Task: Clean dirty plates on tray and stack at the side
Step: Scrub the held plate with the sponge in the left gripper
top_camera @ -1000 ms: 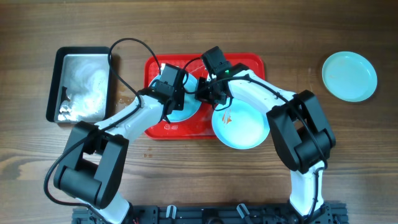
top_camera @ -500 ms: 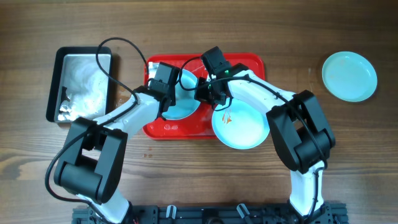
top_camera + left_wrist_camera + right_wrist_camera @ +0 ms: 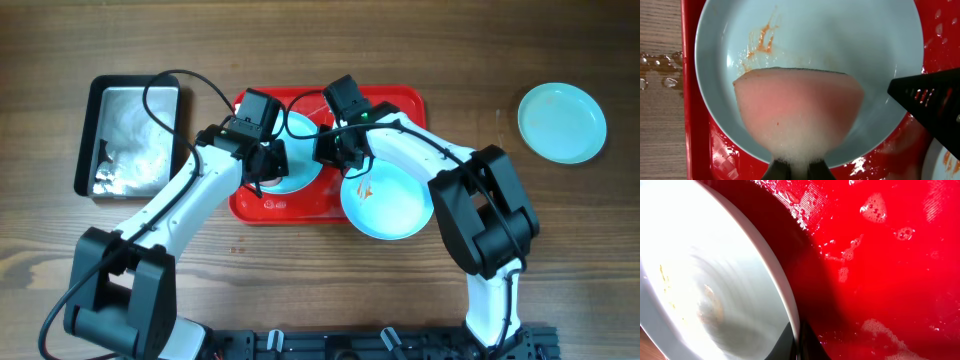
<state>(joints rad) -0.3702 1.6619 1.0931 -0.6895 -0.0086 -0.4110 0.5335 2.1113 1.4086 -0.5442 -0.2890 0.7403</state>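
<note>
Wood-grain table (image 3: 450, 294) carries the red tray (image 3: 405, 100) at centre, with a metal tin (image 3: 88, 150) of suds to its left. One turquoise plate (image 3: 890, 45) lies flat in the tray's left half. The left gripper (image 3: 795, 167) is clamped on a foamy pink sponge (image 3: 797, 105), which is held above the plate's well. The right gripper (image 3: 796, 342) is pinched on a plate rim (by the left wrist view, the right-hand rim of this same plate), apparently to steady it.

Governing relation: an orange smear (image 3: 762, 40) lies just beyond the sponge's leading edge, toward the plate's far left as the left wrist camera sees it, apart from the foam. Only the left arm carries the sponge, so the next stroke, in my judgement, must push forward and slightly left over the smear.

A second plate (image 3: 395, 205), also smeared, overhangs the tray's front right corner. A third plate (image 3: 562, 122) sits well apart on the table's right side. Stacking is not yet begun.
</note>
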